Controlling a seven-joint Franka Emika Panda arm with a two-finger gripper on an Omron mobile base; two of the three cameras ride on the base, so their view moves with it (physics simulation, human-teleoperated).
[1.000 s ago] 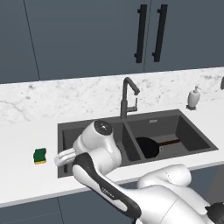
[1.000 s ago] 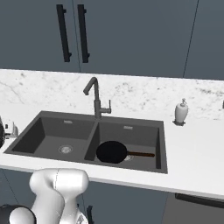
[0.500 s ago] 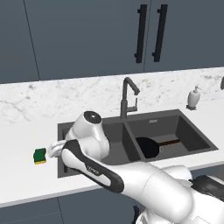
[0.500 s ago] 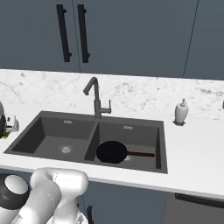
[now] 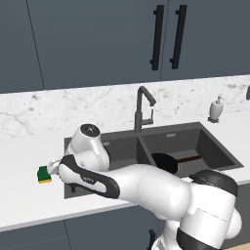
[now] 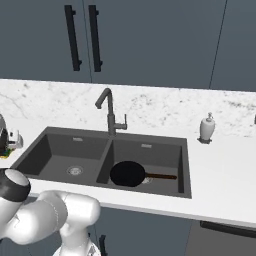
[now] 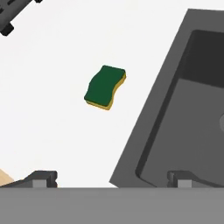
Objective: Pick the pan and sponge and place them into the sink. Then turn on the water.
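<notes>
The black pan (image 5: 165,161) lies in the right basin of the dark grey sink (image 5: 102,142), its brownish handle pointing right; it also lies there in the right base view, pan (image 6: 128,174). The green-topped yellow sponge (image 5: 44,174) lies on the white counter just left of the sink. My gripper (image 5: 54,166) hovers right above and beside it. In the hand view the sponge (image 7: 105,86) sits ahead of my gripper (image 7: 112,179), whose fingertips (image 7: 42,178) stand wide open and empty. The dark gooseneck faucet (image 5: 142,108) stands behind the sink divider, with no stream.
A white soap dispenser (image 5: 216,108) stands on the counter at the back right of the sink. My arm's wrist hangs over the left basin (image 6: 70,155). A dark grated object (image 7: 13,15) lies at the top left corner of the hand view.
The arm has swung left from over the sink's left basin to the counter, bringing the open hand above the sponge. Pan and sponge have not moved.
</notes>
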